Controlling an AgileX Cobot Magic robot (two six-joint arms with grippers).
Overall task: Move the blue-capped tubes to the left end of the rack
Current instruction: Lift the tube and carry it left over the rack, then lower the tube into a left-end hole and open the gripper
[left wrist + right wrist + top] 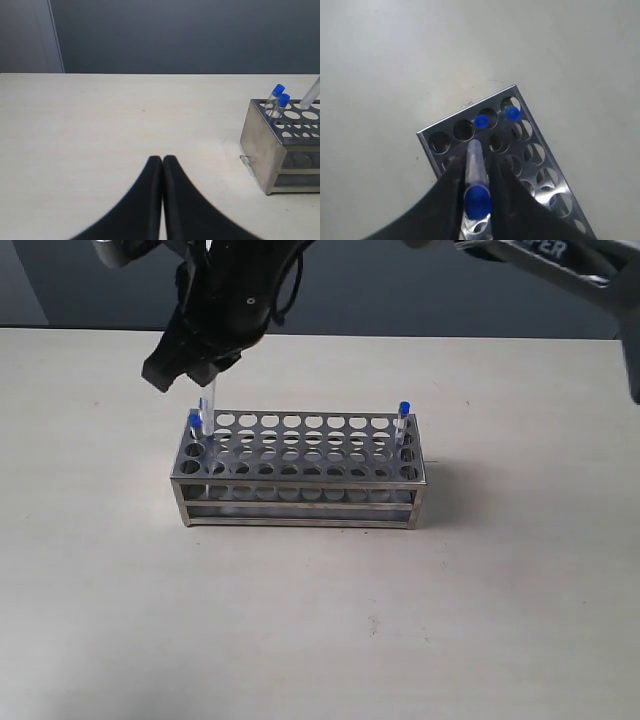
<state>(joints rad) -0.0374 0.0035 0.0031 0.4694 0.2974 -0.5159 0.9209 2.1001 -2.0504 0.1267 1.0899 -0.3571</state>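
The silvery rack (300, 475) stands mid-table. Two blue-capped tubes (195, 422) stand in holes at its left end, and one blue-capped tube (403, 412) stands at the right end. My right gripper (205, 375) has reached across above the left end and is shut on a fourth tube (211, 402), tilted, with its lower end at the top plate. In the right wrist view that tube (475, 170) sits between the fingers of the right gripper (475, 162), blue cap (477, 201) toward the camera, near the two caps (481, 121). My left gripper (162, 159) is shut and empty, off the rack's left end.
The rack (270, 150) rests on a plain beige table (320, 630) with a dark wall behind it. Many rack holes (310, 445) between the two ends hold nothing. The right arm's links (540, 260) cross the top of the exterior view.
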